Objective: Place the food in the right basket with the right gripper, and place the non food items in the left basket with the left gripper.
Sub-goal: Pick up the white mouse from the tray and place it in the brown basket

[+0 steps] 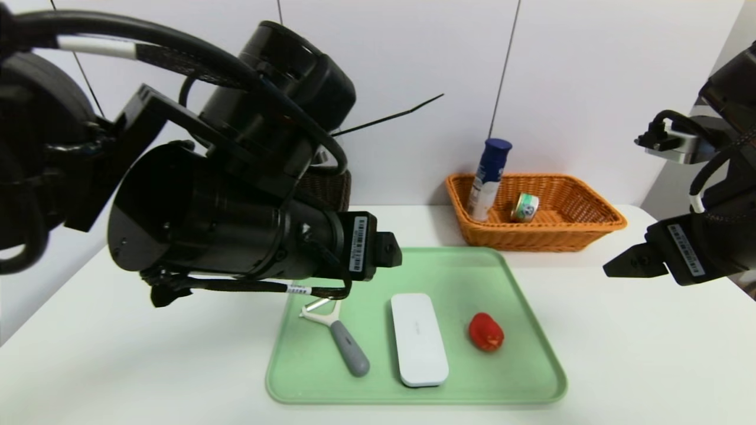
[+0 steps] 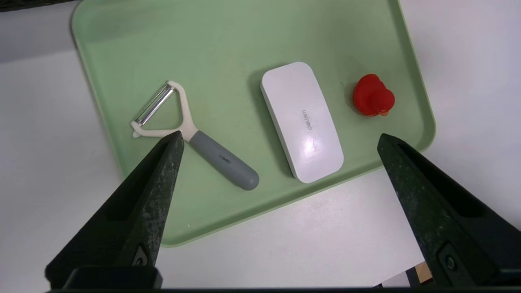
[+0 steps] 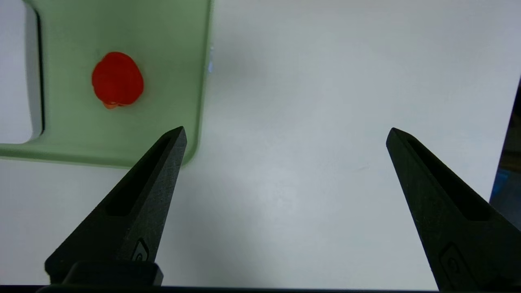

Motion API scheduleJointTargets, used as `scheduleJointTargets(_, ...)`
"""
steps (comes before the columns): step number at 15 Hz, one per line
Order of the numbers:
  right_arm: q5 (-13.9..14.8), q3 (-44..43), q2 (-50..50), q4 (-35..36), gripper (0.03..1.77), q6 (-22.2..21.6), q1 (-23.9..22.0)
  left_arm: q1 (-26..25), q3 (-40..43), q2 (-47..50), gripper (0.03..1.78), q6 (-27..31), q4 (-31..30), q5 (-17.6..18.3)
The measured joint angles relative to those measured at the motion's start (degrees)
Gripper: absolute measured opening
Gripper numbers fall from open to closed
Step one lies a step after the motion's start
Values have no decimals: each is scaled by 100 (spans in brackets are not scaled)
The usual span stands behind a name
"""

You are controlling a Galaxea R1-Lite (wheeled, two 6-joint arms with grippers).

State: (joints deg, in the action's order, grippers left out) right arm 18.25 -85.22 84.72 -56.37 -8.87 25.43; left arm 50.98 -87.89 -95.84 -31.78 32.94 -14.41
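Our left gripper (image 2: 279, 140) hangs over the green tray (image 2: 122, 49) with its two fingers (image 2: 156, 187) spread wide apart and nothing between them. Down below we see two things on the tray that are not food: the peeler (image 2: 195, 136) and the white case (image 2: 303, 120); the red lump (image 2: 372, 95) is food. The peeler lies just past the tip of one finger, and the red lump lies a bit beyond the tip of the other. The case sits in the gap between the two fingers, a little ahead of them. The case is long, and its long side runs slanted across that gap, not straight along it. So we think we must turn the wrist a bit before we go down, so the fingers close on its short width. Our right gripper (image 3: 285, 134) is also wide apart and holds nothing; it waits over the bare table (image 3: 325, 81), with the tray's corner by one finger. The bottle (image 1: 489, 177) and the can (image 1: 524, 208) already sit in the orange basket (image 1: 590, 227). The dark basket (image 1: 328, 188) peeks out behind our left arm, so the left gripper is the near one for this job.
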Motion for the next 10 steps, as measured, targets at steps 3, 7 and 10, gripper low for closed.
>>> scheduleJointTargets(3, -116, 135, -49, 916, 169, 199, -41, 158, -63, -250, 169, 0, -1, 0)
scheduleJointTargets(7, -447, 290, -50, 1842, 170, 918, -396, 304, -91, -421, 169, -9, -44, 0)
scheduleJointTargets(10, -458, 461, -269, 1842, 170, 939, -744, 334, -96, -538, 169, 6, -45, -26)
